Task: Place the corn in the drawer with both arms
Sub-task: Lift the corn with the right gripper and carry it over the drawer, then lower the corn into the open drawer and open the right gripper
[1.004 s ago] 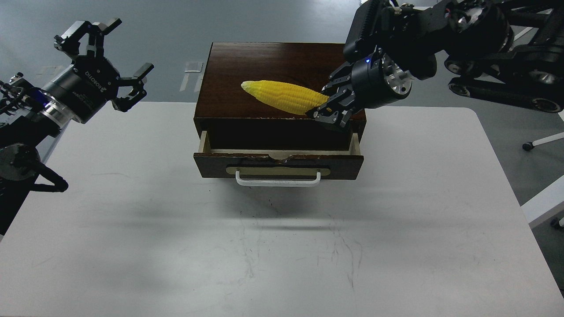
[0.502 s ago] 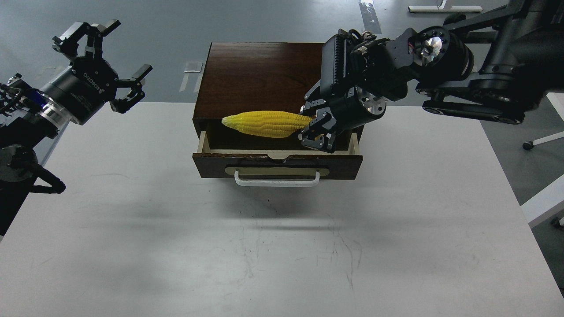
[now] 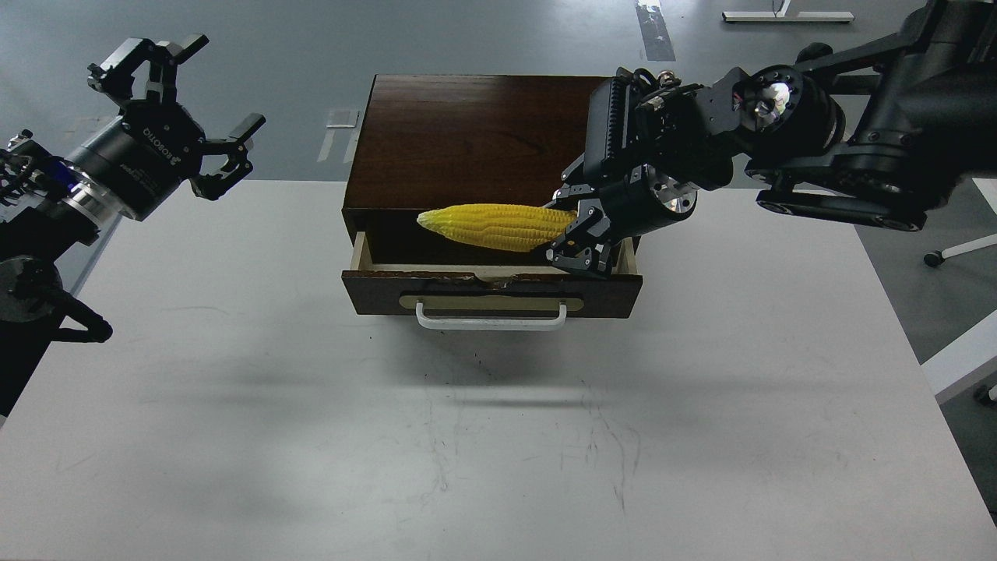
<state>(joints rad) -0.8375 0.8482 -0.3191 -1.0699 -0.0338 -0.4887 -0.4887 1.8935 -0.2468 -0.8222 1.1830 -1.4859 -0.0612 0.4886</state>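
Right gripper (image 3: 575, 238) clamped thick end of yellow corn (image 3: 497, 226), held level above pulled-out drawer (image 3: 492, 290) of dark wooden cabinet (image 3: 467, 132) on white table (image 3: 498, 436). Left gripper (image 3: 183, 109) spread wide, empty, raised well apart at left.

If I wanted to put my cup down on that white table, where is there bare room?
The white table is bare in front of the dark brown wooden drawer, and to the wooden cabinet's left and right. It is crowded at the drawer opening, where the right gripper holds the yellow plastic corn cob.
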